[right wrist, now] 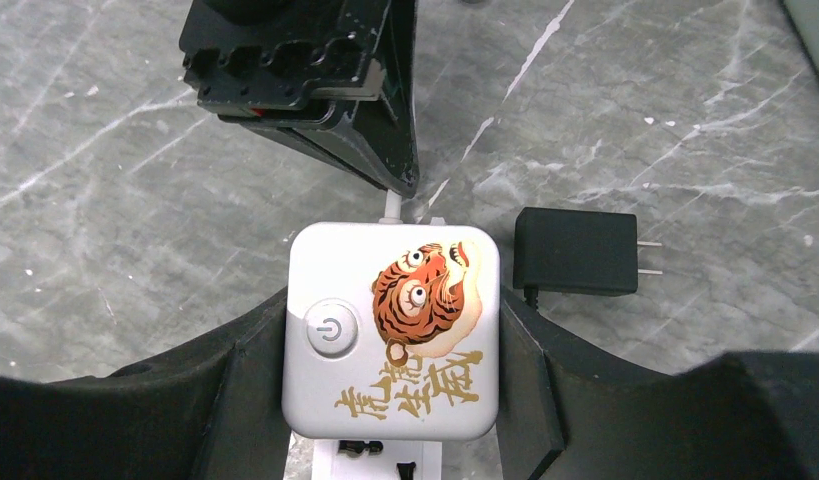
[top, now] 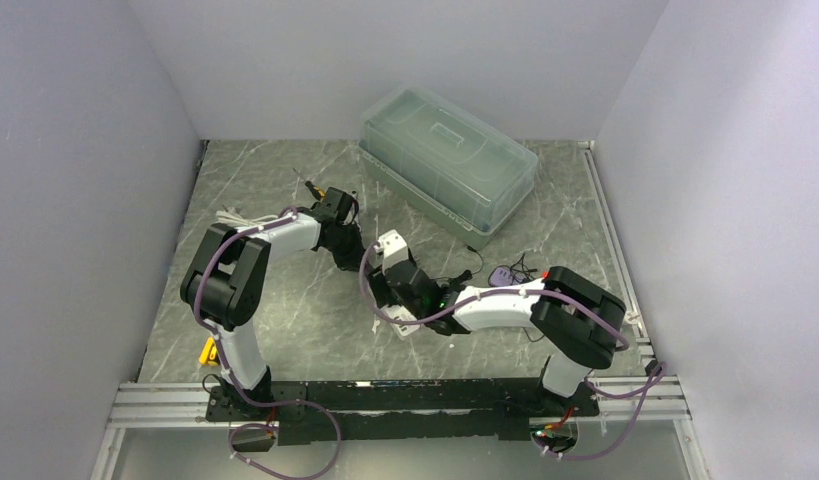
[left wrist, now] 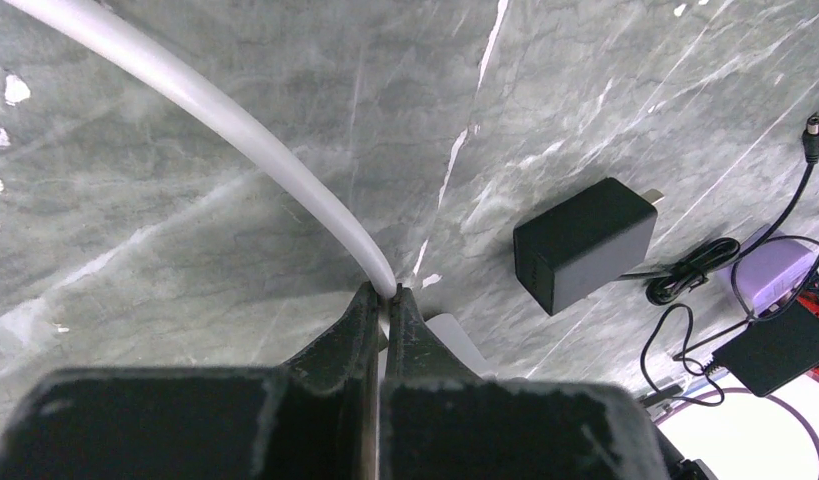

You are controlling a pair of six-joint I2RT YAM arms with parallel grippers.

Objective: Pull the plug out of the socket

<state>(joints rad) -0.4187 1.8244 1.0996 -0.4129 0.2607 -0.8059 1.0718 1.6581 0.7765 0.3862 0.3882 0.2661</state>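
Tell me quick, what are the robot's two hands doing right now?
Left hand: closed, pinching the white cable.
Right hand: closed around the white socket cube with the tiger picture, holding it.

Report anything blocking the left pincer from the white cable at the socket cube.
Nothing visible does: the left pincer is shut on the white cable at the socket cube, which the right pincer holds. The black adapter lies off to the side.

White square plastic socket block (right wrist: 390, 330), frame centre, carries an orange cartoon tiger and gold characters. Right of it, a matte black rectangular plug adapter (right wrist: 575, 251) on grey marble-patterned tabletop (right wrist: 135, 150) with white veins.
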